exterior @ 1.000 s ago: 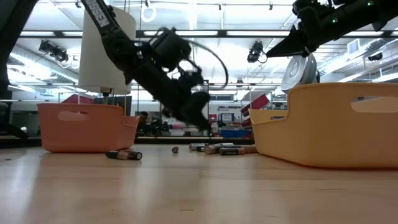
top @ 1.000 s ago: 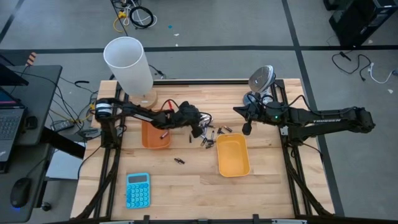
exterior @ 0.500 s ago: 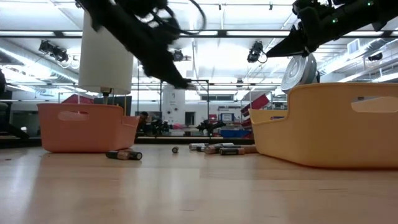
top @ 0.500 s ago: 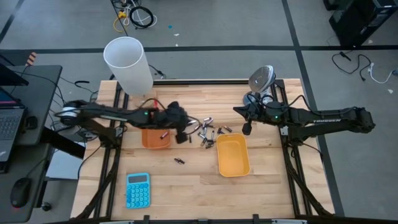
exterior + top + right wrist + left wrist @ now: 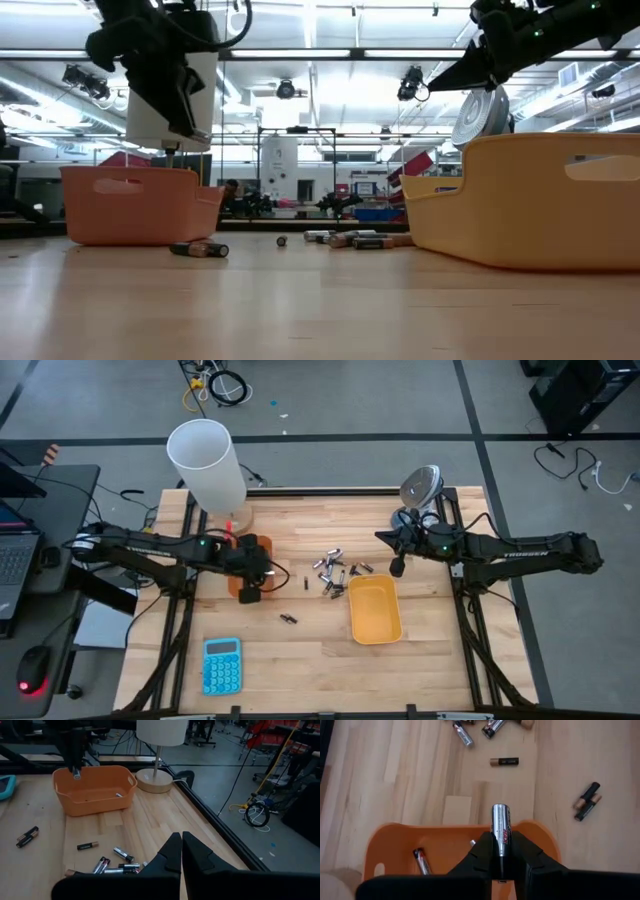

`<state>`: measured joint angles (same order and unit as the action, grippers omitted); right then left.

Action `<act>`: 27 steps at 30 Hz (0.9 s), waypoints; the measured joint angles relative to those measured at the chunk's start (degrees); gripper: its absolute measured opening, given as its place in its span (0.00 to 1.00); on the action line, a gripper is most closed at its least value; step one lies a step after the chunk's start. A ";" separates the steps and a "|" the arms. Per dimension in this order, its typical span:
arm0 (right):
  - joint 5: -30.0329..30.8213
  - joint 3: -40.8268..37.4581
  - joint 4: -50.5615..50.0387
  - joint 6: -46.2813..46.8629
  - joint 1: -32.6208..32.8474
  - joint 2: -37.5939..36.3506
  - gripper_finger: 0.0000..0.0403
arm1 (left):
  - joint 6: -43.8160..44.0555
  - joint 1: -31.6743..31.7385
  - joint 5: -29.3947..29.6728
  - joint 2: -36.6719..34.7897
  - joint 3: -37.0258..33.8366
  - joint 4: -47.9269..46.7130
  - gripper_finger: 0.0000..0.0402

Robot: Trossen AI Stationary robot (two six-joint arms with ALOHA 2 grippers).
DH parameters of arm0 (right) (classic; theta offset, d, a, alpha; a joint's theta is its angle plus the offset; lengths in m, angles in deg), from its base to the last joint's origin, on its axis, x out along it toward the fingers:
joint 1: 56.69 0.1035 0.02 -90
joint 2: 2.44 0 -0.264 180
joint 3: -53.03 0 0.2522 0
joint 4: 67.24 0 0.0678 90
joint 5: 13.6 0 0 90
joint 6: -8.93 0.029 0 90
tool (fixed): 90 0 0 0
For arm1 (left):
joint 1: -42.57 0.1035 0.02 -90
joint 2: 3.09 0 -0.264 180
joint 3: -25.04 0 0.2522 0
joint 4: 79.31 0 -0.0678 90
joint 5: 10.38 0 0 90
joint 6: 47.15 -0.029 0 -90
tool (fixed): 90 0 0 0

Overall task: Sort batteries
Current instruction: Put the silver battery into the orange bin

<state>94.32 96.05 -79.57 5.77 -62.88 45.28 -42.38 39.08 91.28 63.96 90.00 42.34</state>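
Observation:
My left gripper [image 5: 500, 839] hangs over the orange tray [image 5: 395, 845], shut on a silver battery with a red label [image 5: 500, 822]; the high view shows the gripper [image 5: 252, 585] covering most of that tray [image 5: 236, 586]. Batteries lie on the tray's floor. Several batteries [image 5: 335, 572] lie loose on the wood mid-table, a single one [image 5: 305, 582] beside them and a pair [image 5: 288, 618] nearer the front. My right gripper [image 5: 181, 851] waits shut, raised above the table by the yellow tray [image 5: 374, 610]. My left gripper pinches the silver battery's back part [image 5: 500, 847] between its two fingers [image 5: 481, 851]. The battery lies along the fingers and its front end sticks out past their tips. The fingers slant downward from the table's left. The battery is lifted clear, above the orange tray.
A white lamp [image 5: 207, 465] stands at the back left, just behind the orange tray. A blue calculator [image 5: 221, 665] lies near the front edge. A round grey device [image 5: 421, 487] sits at the back right. Loose batteries lie on the wood between the two trays.
My left gripper has risen from the loose batteries mid-table and swung toward the table's left edge, tipping further downward, carrying the silver battery. It now hangs over the orange tray. The right arm has kept still.

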 joint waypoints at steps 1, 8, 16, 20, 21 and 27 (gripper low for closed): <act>-0.01 0.00 -0.03 0.05 0.00 0.01 0.01 | 0.00 -0.02 0.16 0.16 -0.17 0.17 0.07; 0.00 0.00 -0.15 0.00 0.00 -0.01 0.01 | 0.33 -0.02 3.04 0.23 -1.75 1.95 0.07; 0.01 0.00 -0.31 -0.22 0.00 -0.01 0.01 | 3.56 -0.02 9.70 0.25 -1.79 1.63 0.07; -0.01 0.00 -0.31 -0.24 0.00 -0.01 0.01 | 7.53 -0.02 13.19 0.25 -1.81 1.51 0.07; -0.01 0.00 -0.31 -0.27 0.00 0.00 0.01 | 10.15 -0.02 14.54 0.25 -1.80 1.56 0.07; 0.00 0.00 -0.33 -0.31 0.00 0.00 0.01 | 30.02 -1.38 18.04 0.25 -2.38 0.10 0.07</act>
<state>94.31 96.05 -79.89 5.46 -62.88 45.27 -12.35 37.71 109.32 64.22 87.62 42.44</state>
